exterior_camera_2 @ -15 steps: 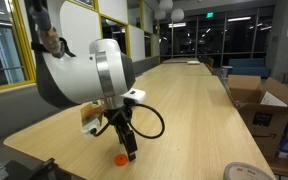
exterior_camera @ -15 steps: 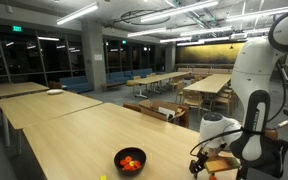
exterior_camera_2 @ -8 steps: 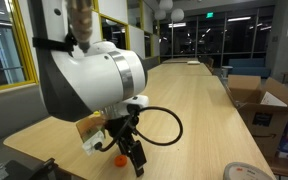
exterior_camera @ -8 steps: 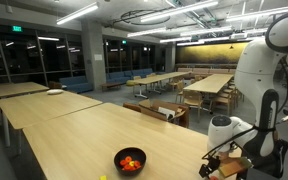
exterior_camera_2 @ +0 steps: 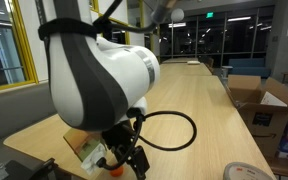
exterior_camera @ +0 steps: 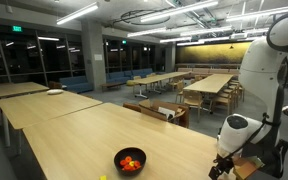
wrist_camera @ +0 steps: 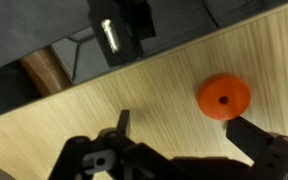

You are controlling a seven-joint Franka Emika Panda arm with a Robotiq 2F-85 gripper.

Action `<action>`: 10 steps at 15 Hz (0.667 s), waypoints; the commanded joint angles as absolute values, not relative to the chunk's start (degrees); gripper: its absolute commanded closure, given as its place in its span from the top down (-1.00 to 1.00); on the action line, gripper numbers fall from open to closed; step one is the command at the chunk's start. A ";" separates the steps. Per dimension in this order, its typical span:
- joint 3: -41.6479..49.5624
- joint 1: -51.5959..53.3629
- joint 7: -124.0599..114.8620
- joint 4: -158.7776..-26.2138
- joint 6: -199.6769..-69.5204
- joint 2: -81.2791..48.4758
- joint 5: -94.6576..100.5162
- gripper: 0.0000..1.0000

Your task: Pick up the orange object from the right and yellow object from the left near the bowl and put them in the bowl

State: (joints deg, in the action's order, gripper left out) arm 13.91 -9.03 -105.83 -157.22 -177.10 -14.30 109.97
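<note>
The orange object (wrist_camera: 224, 98) is a small flat orange disc with a hole in its middle, lying on the light wooden table (wrist_camera: 174, 80). In the wrist view my gripper (wrist_camera: 184, 130) is open and empty just above the table, and the disc lies just ahead of the right fingertip (wrist_camera: 250, 136), apart from it. In an exterior view the disc (exterior_camera_2: 115, 170) peeks out beside the gripper (exterior_camera_2: 134, 162), mostly hidden by the arm. The black bowl (exterior_camera: 118, 159) sits near the table's front edge with red-orange contents, well to the side of my gripper (exterior_camera: 219, 169). A yellow-green speck (exterior_camera: 102, 178) lies beside the bowl.
The table's near edge (exterior_camera_2: 44, 150) runs close to the gripper. A white round thing (exterior_camera_2: 249, 172) lies at the table's front. Cardboard boxes (exterior_camera_2: 269, 110) stand beside the table. A dark black block (wrist_camera: 124, 35) and a wooden leg (wrist_camera: 44, 72) show beyond the table edge.
The arm has swung sideways along the table edge, away from the bowl. The gripper is next to the orange disc, which the arm now largely hides.
</note>
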 commanded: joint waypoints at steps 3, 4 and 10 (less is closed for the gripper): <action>14.17 -13.48 -117.97 -157.54 -188.38 -8.41 128.85 1.00; 13.69 -14.18 -119.74 -157.35 -190.57 -7.62 131.09 1.00; 11.96 -13.37 -124.81 -157.12 -192.67 -6.68 138.35 1.00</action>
State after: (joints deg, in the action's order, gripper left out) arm 13.18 -14.04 -120.96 -157.12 -192.61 -7.61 134.23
